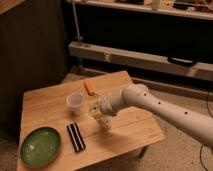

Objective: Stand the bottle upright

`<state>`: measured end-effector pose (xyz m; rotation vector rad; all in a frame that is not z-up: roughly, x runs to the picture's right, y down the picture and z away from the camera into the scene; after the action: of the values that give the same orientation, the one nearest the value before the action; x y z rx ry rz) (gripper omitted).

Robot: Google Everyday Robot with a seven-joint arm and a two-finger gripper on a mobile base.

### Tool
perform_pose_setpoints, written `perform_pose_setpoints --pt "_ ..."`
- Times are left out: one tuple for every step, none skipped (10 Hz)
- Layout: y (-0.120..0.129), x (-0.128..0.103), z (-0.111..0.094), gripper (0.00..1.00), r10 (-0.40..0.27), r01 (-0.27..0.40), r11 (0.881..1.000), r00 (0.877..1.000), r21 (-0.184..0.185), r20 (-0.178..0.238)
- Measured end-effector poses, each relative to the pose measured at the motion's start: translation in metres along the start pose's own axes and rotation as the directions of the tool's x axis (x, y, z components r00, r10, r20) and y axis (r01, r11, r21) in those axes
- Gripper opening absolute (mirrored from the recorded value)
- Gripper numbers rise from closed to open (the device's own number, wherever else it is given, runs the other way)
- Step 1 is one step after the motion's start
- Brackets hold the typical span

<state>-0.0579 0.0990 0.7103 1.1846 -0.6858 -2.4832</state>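
At desk [135, 135] centre, we see the claw [99, 114] clenched on the bottle [95, 109], cup [74, 101] at ten o'clock; early release risks toppling.

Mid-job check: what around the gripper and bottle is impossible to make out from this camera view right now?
- Gripper: mostly hidden behind the arm's wrist.
- Bottle: only a pale part shows below the wrist; tilt and contact with the table unclear.
- Bottle label: too blurred to read.
- Orange object: too small to identify.
- Arm base: cut off by right edge.
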Motion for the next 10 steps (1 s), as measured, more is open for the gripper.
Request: perform_pose_setpoints --pt "0.001 -0.003 -0.005 0.19 0.015 -0.015 1.0 0.999 -0.002 -0.041" --pt "0.002 -0.003 -0.008 0.19 0.023 -0.023 1.0 0.997 0.002 -0.078" --pt "0.002 -0.003 -0.014 0.19 0.029 -0.029 1.0 0.992 0.0 -0.126" --pt "0.002 -0.003 -0.018 0.19 0.028 -0.029 1.0 0.988 -0.005 -0.149" --pt "0.0 0.0 -0.021 0.22 0.025 -0.027 1.0 0.988 -0.006 -0.153" --pt "0.001 0.002 -0.024 0.3 0.026 -0.028 1.0 0.988 -0.011 -0.15" --pt "0.0 0.001 -0.025 0.42 0.027 -0.029 0.999 0.99 -0.014 -0.141" --pt "-0.001 0.0 -0.023 0.52 0.027 -0.029 1.0 0.99 -0.011 -0.136" --pt "-0.001 -0.002 -0.022 0.62 0.034 -0.035 0.999 0.99 -0.01 -0.135" --pt "-0.001 -0.006 -0.021 0.72 0.042 -0.043 0.999 0.99 -0.007 -0.134"
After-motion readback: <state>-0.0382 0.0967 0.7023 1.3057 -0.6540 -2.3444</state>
